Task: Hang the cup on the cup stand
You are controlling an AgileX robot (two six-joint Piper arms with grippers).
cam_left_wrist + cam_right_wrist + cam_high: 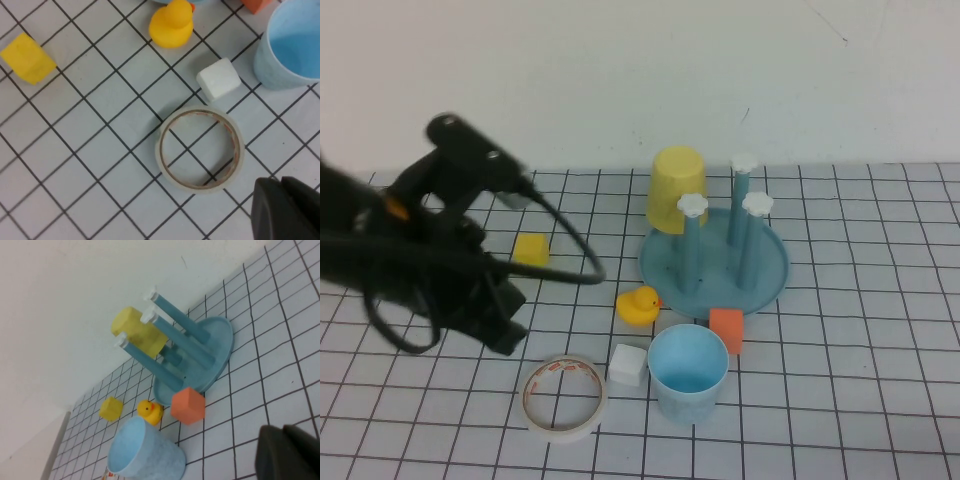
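Cup [688, 372]: a light blue, handleless plastic tumbler, slightly tapered, standing upright with its mouth open upward on the gridded table [860, 400], near the front edge. It stands just near of the cup stand [772, 275], a teal round dish with 4 upright blue pegs, three of them topped by a white flower-shaped cap. A yellow cup [676, 188] sits upside down at the stand's far left side. An orange cube [727, 330] lies between the tumbler and the stand's near rim. A white cube [628, 364] lies just left of the tumbler, a yellow rubber duck [639, 304] just behind the cube, and a tape roll [563, 396] further left; the roll's inner face carries reddish marks too small to read. A yellow cube [531, 248] lies farther back on the left.

The left gripper [505, 330] hovers high over the table at the left, beside the tape roll, well apart from the tumbler, holding nothing; its fingers are together. The right gripper [287, 452] shows only as a dark edge in its own wrist view, and I cannot tell how it stands.
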